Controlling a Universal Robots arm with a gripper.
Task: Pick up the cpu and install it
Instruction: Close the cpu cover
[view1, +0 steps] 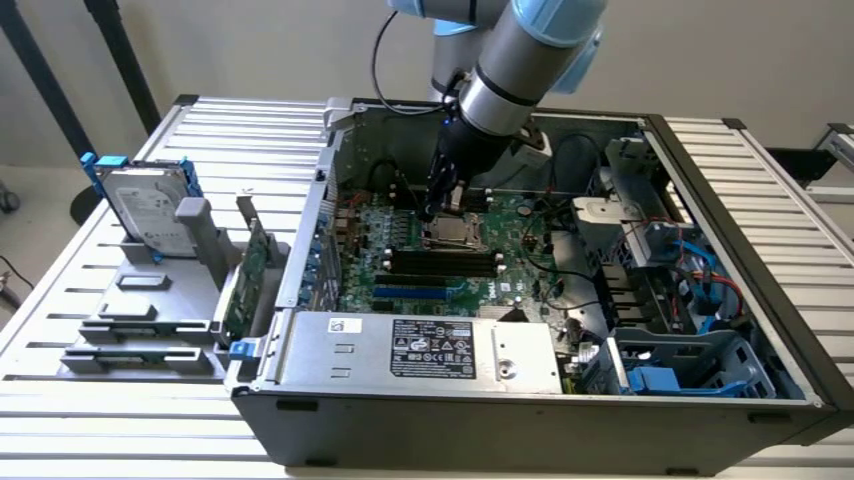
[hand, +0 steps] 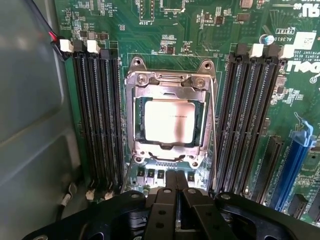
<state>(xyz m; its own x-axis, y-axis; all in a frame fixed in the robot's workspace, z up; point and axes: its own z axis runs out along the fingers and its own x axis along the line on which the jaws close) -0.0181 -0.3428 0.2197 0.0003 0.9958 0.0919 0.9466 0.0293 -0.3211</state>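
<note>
- While propped in a grey holder (view1: 147, 320) at the exterior view's left, the silver rectangular hard drive with blue rails (view1: 140, 212) sits outside the open dark-grey computer case (view1: 534, 430).
- Over the green motherboard (view1: 514, 225), the black gripper (view1: 430, 205) has its fingers (hand: 167, 200) pressed together, gripping nothing.
- The small square silver-lidded cpu (hand: 169, 120) lies seated in the metal socket frame (hand: 170, 80), near the fingertips, between black memory slots (hand: 97, 120).
</note>
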